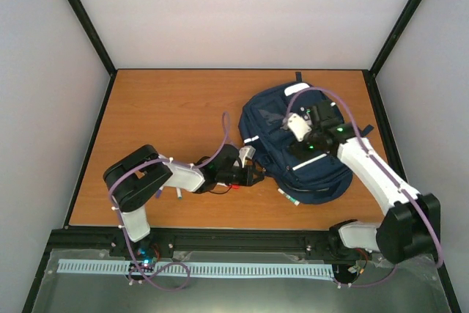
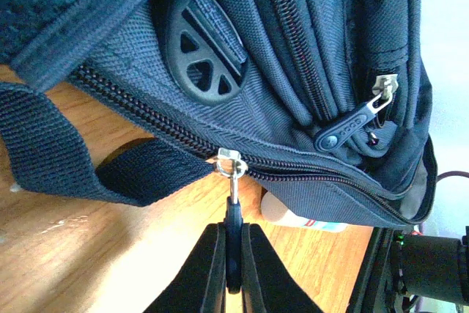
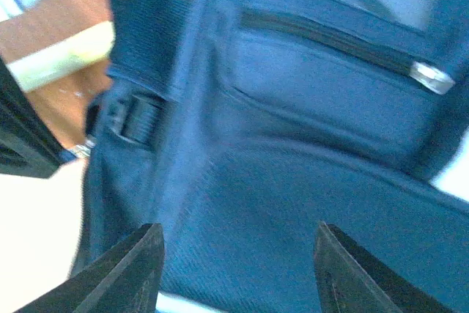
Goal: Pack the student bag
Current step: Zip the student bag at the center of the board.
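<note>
We see a wooden counter carrying the student bag on its right half. A slim pen-like item lies against the bag's near edge.

A brown wooden table stands between pale grey walls, with black frame bars slanting up from its far corners. A thin white pen lies at an angle on the near right part of the tabletop. A white slotted strip runs along below the near edge
</note>
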You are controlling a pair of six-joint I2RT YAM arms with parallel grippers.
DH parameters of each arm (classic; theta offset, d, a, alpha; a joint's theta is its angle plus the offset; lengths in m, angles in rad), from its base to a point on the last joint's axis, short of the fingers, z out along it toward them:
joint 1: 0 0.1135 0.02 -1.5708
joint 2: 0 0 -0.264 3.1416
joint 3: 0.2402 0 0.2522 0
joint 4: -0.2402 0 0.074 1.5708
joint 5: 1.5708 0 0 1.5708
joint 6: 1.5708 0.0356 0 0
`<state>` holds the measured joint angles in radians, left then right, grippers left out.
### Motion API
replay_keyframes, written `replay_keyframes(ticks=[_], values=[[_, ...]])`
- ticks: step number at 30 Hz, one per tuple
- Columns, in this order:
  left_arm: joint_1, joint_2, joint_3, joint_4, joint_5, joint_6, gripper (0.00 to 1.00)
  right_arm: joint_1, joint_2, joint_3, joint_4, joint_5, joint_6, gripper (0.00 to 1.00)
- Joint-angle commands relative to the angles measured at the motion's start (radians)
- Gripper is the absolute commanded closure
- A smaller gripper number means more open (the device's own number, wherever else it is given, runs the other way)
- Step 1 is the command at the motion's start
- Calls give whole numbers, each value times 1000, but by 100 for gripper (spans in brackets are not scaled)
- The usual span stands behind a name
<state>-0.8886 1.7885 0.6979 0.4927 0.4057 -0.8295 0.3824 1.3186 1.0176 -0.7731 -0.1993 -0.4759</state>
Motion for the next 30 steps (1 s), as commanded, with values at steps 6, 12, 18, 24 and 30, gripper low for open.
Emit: replay_keyframes(ticks=[6, 12, 18, 24, 30], values=[[-10, 14, 37, -49, 7, 30, 96, -286, -134, -142, -101, 132, -181, 37], [-10, 23, 30, -45, 18, 31, 95, -327, -28, -226, -12, 244, -226, 36], [-12, 31, 29, -13, 26, 10, 95, -302, 185, -111, 45, 185, -180, 44], [-21, 53, 56, 15, 27, -11, 95, -198, 323, 8, 72, 168, -115, 46], [-40, 84, 119, 30, 40, -28, 94, -152, 443, 142, 76, 146, -53, 48]])
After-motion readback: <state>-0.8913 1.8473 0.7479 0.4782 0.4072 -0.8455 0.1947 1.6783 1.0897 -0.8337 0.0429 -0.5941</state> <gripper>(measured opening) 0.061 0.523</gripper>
